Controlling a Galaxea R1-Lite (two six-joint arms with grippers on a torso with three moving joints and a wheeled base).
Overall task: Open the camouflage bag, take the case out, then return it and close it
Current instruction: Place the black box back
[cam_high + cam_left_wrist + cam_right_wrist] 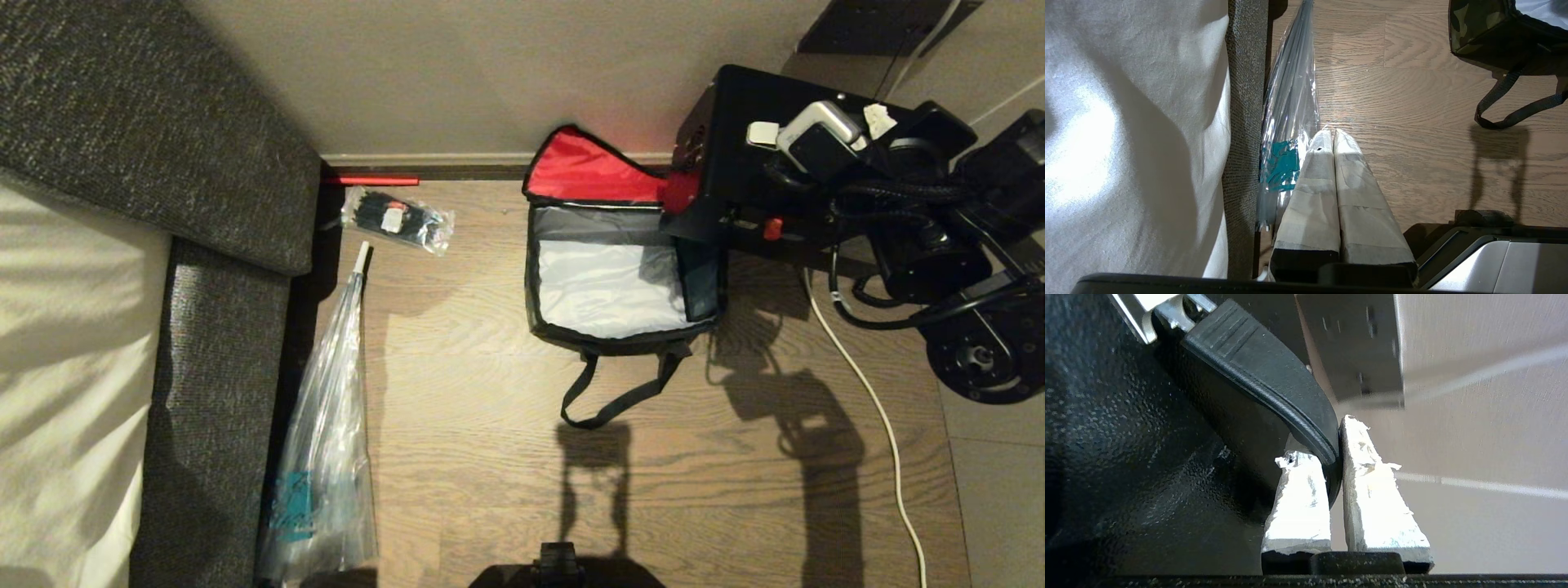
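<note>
Head view: the bag (624, 269) sits open on the floor (490, 408) by the wall, red lid flipped back, pale inside showing. The right gripper (1333, 457) has its fingers (1298, 498) pinched nearly shut on the handle (1274, 379) of the case (735, 155), which hangs clear over the bag's right edge, so I'd say we're at the end of the removal step. Next it needs lowering back in flat, square to the opening. The left gripper (1333, 134) is parked, fingers pressed together, empty. No readable labels anywhere.
</note>
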